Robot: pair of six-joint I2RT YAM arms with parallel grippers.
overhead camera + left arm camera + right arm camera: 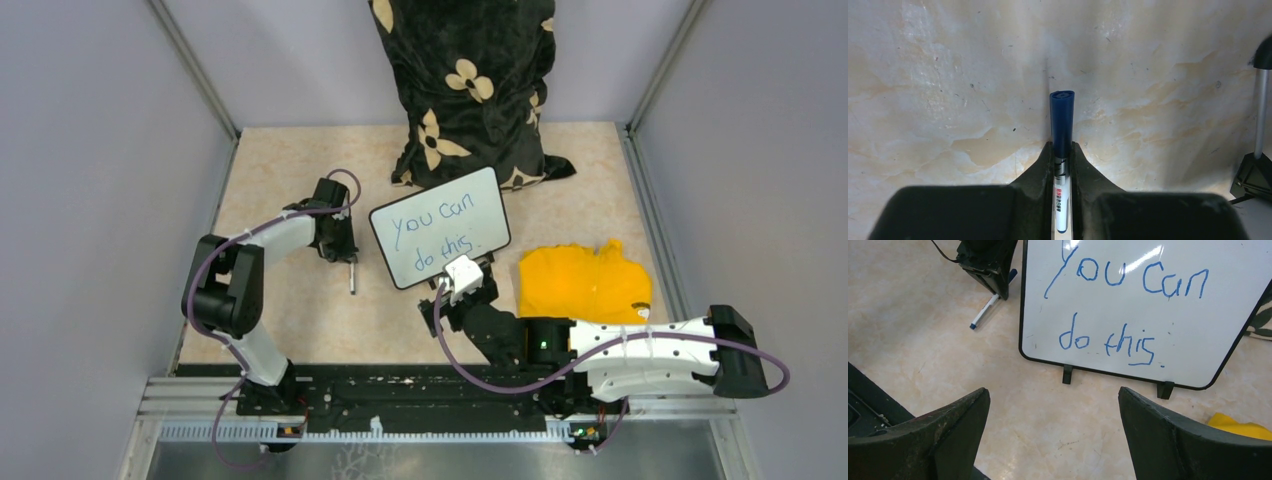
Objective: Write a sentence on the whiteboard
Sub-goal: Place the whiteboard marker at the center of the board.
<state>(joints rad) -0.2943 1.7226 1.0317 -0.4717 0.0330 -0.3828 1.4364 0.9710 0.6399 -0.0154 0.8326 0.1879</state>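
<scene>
While the left gripper (1062, 150) clamps the blue marker (1062, 115) at nine o'clock of the whiteboard (1198, 340), the sentence (1130, 310) sits on that board. And the right gripper (1053, 392), fingers apart, hovers at its six o'clock

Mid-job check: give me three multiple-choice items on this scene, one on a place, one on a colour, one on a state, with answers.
1. Relative to the whiteboard, the yellow cloth lies: A) on it B) to its right C) to its left
2. The sentence is written in: A) blue B) red C) green
3. The left pincer is: A) open and empty B) out of view C) shut on the marker
Answers: B, the cloth sits off the board's right edge; A, the letters are blue; C, its fingers press the marker's barrel.
</scene>
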